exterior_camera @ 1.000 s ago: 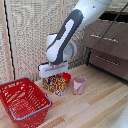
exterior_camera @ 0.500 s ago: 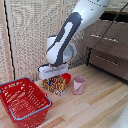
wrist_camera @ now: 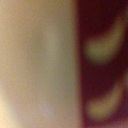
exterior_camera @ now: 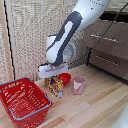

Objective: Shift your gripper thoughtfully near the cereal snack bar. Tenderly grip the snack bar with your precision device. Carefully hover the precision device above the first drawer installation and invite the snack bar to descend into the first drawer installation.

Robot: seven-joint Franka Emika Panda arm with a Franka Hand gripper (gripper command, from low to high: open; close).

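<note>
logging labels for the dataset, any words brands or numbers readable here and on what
None can be read.
cereal snack bar: busy colourful print, too small and blurred to make out.
pink cup, red bowl, red basket, drawers: no text visible.
Wrist view: only blurred shapes, nothing legible.

The arm (exterior_camera: 67,35) is fat and round, white with a dark grey stripe, and ends in a white boxy gripper (exterior_camera: 53,75)
</note>
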